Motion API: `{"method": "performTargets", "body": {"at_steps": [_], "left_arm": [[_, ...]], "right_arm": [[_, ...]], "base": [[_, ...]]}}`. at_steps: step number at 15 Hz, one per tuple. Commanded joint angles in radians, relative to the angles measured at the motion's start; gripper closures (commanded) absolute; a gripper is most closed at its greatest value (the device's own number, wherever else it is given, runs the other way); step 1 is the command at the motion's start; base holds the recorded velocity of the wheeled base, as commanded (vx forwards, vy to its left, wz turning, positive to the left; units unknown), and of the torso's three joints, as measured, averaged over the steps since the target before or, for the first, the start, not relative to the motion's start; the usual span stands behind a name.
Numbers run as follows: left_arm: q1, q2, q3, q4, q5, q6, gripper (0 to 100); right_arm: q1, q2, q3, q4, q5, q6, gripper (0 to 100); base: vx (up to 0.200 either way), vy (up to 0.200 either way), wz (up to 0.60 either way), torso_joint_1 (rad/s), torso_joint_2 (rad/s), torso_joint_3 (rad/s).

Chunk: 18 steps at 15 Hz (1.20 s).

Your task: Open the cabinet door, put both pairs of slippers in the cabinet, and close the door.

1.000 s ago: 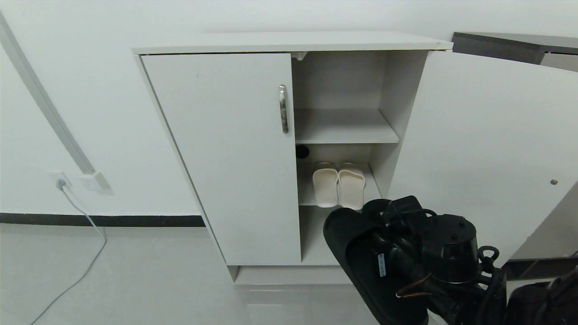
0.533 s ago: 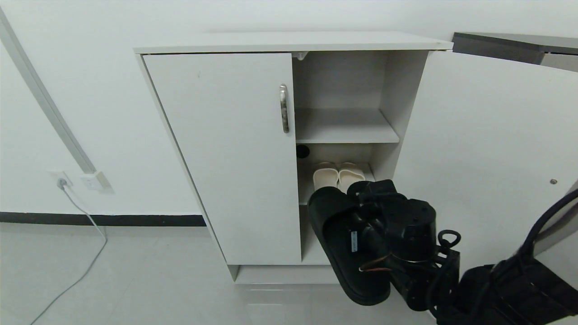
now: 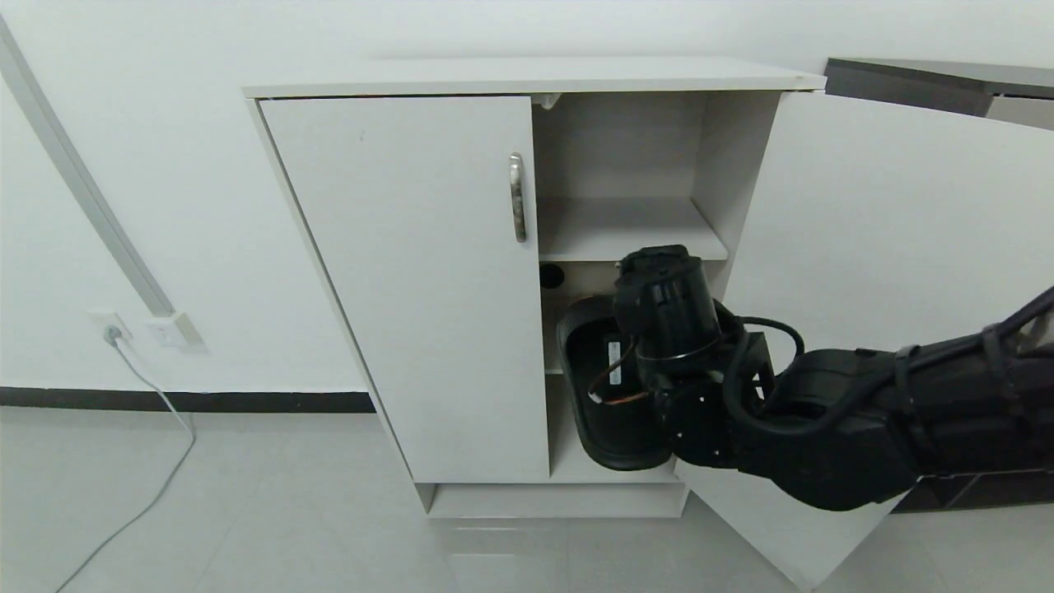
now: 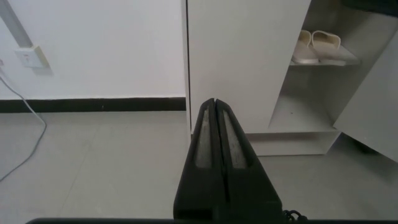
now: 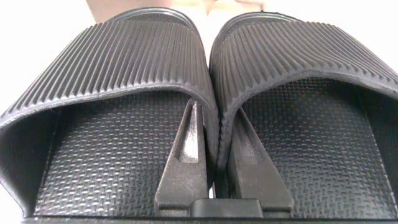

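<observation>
The white cabinet (image 3: 527, 78) stands with its left door (image 3: 412, 288) closed and its right door (image 3: 889, 272) swung wide. My right gripper (image 5: 216, 121) is shut on a pair of black slippers (image 3: 605, 420), pinching their two inner side walls together. The black slippers (image 5: 124, 81) hang soles-inward in the cabinet opening, across the middle and lower shelves. A pair of white slippers (image 4: 318, 43) lies on the middle shelf. My left gripper (image 4: 215, 124) is shut on nothing, low over the floor in front of the cabinet.
The upper shelf (image 3: 626, 235) is bare. A metal handle (image 3: 516, 198) sits on the closed door's edge. A wall socket (image 3: 111, 333) with a grey cable (image 3: 156, 478) is at the left. Grey furniture (image 3: 939, 82) stands behind the open door.
My right arm has carried the black slippers forward and up from in front of the cabinet into its opening. They now cover the white slippers in the head view.
</observation>
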Motion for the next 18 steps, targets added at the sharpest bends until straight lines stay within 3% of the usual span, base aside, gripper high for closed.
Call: {"method": "performTargets", "body": {"at_steps": [1, 8, 18], "left_arm": [[0.0, 0.002, 0.0, 0.0, 0.0, 0.0, 100], [0.0, 0.0, 0.0, 0.0, 0.0, 0.001, 100], [0.0, 0.002, 0.0, 0.0, -0.001, 0.001, 100]], "right_arm": [[0.0, -0.054, -0.061, 0.019, -0.002, 0.009, 100], [-0.019, -0.073, -0.052, 0.019, -0.008, 0.003, 100], [-0.03, -0.068, -0.047, 0.019, -0.008, 0.006, 100]], "base": [[0.0, 0.0, 0.0, 0.0, 0.0, 0.0], [0.0, 0.0, 0.0, 0.0, 0.0, 0.0], [0.2, 0.0, 0.0, 0.002, 0.0, 0.001]]}}
